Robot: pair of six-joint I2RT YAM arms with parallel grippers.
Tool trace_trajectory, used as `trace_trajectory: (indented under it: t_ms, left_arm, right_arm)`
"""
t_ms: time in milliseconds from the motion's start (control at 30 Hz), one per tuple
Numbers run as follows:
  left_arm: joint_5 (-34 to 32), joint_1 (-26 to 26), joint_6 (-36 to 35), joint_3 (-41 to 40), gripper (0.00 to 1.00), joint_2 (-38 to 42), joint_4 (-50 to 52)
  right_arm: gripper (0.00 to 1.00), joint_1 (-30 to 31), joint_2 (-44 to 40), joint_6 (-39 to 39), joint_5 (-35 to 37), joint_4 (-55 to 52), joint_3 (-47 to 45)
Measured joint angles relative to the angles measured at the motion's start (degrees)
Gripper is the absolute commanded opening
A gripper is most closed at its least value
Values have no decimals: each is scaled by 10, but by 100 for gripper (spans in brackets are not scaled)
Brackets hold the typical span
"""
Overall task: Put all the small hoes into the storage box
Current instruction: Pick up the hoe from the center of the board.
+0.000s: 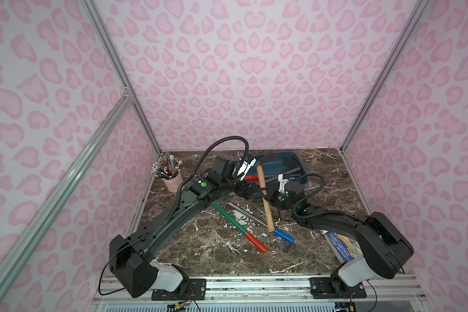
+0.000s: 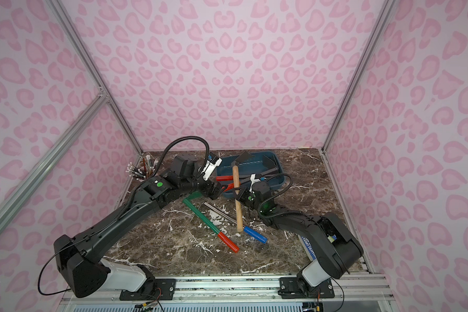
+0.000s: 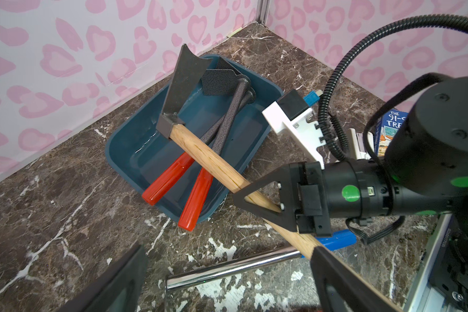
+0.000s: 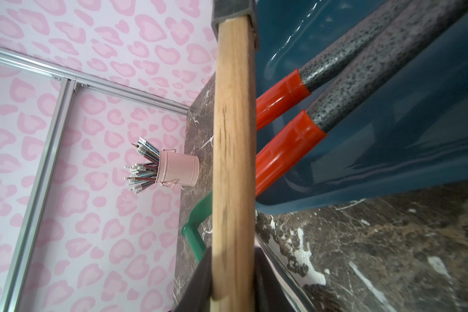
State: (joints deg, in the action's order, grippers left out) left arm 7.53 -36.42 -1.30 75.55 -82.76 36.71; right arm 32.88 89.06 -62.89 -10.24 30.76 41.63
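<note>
Hoe on its way in: the right tool (image 1: 265, 195) clamps the hoe (image 3: 208, 159) at mid-handle. The blade is raised over the far side of the box (image 3: 130, 135), and the butt trails out past the near rim above the worktop (image 1: 200, 256). The left tool (image 3: 230, 251) hangs wide open beside the box, holding nothing. The sound move looks to be carrying the hoe farther in, then lowering it lengthwise onto the two red-handled trowels (image 3: 170, 178) before release.
</note>
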Motion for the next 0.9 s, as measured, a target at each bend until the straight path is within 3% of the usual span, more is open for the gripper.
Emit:
trace_trajectory:
  t_ms: [367, 700, 900]
  left_arm:
    - [31, 0, 6, -10, 98, -10, -1]
    - [105, 0, 74, -74, 98, -13, -48]
    - [126, 1, 107, -70, 97, -38, -67]
  right_arm:
    - [0, 4, 24, -25, 35, 43, 15]
    - [0, 5, 12, -23, 63, 73, 9]
    - [0, 8, -5, -22, 71, 96, -10]
